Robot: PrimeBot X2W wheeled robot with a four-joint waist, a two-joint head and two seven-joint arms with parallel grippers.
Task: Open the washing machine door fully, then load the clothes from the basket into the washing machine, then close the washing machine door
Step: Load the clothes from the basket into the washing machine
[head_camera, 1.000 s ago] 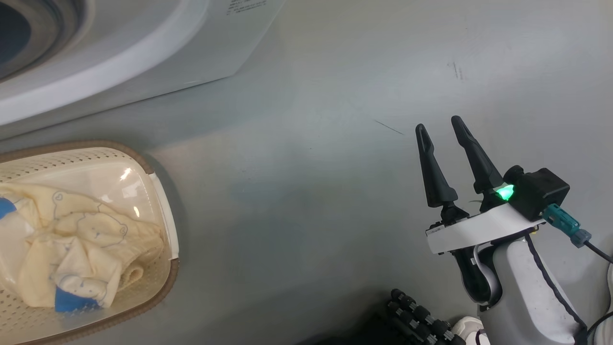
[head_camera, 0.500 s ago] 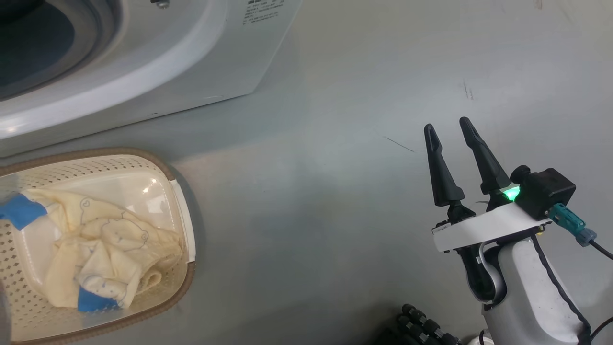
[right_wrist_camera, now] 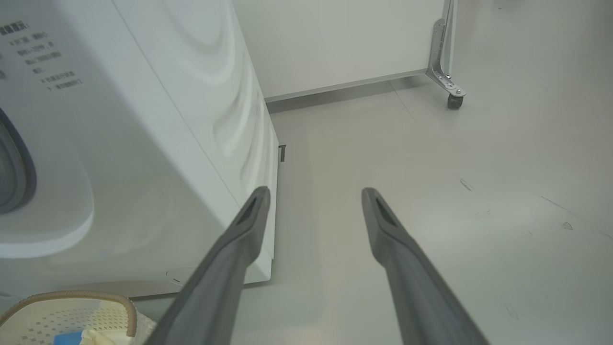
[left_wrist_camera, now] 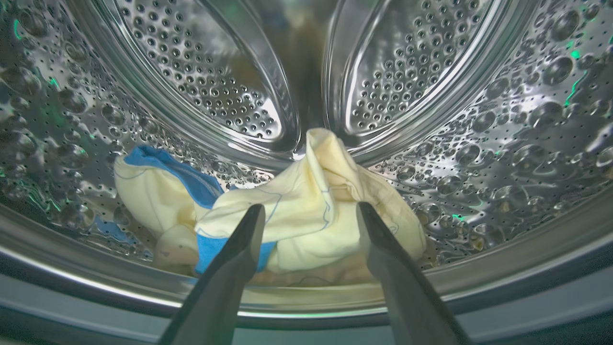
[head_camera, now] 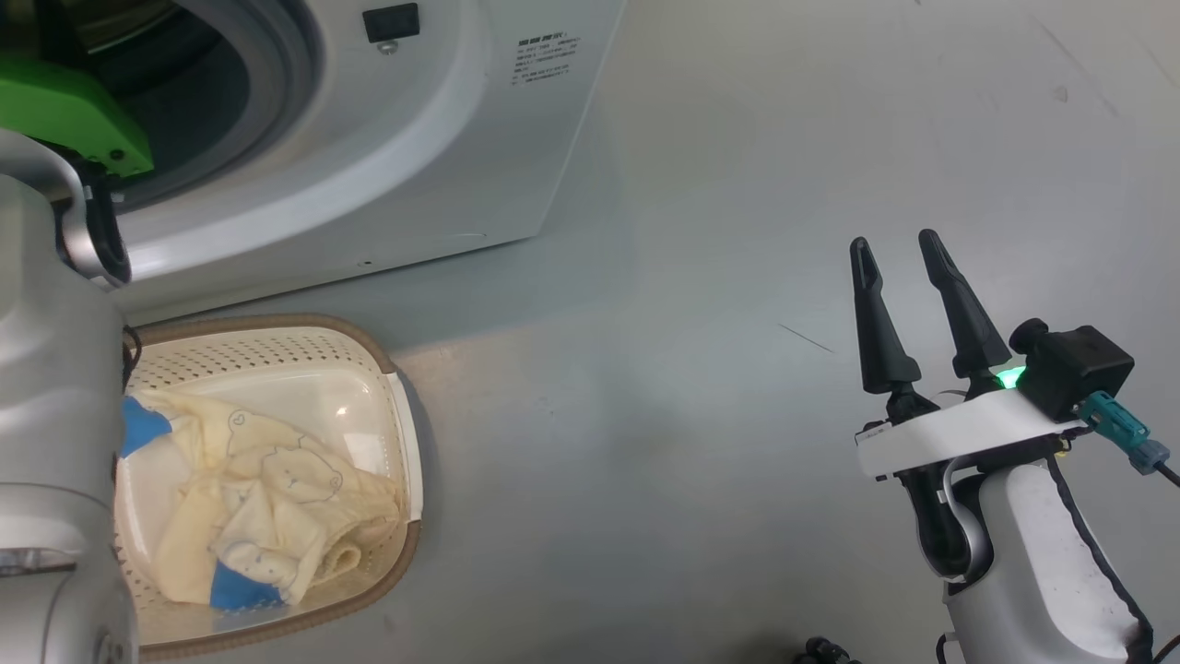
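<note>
Down at the near left of the head view, the basket [head_camera: 277, 325] holds cream-yellow clothes [head_camera: 277, 489] with blue bits, and the pale left arm [head_camera: 46, 415] hides its left side. Behind it stands the white washing machine [head_camera: 442, 138], cut off at the top. The right gripper [head_camera: 892, 240] hangs over the floor [head_camera: 645, 415], fingers spread, holding nothing. From the left wrist, the left gripper [left_wrist_camera: 310, 206] is spread wide at the shiny drum [left_wrist_camera: 479, 143], where a yellow garment [left_wrist_camera: 325, 182] lies; I cannot tell if they touch. From the right wrist, a basket corner peeks in, near left.

One washing machine [head_camera: 442, 138], one basket [head_camera: 277, 325], two heaps of clothes [head_camera: 277, 498] [left_wrist_camera: 311, 211], and two grippers [head_camera: 892, 238] [left_wrist_camera: 310, 207], each with two fingers [head_camera: 964, 314].
</note>
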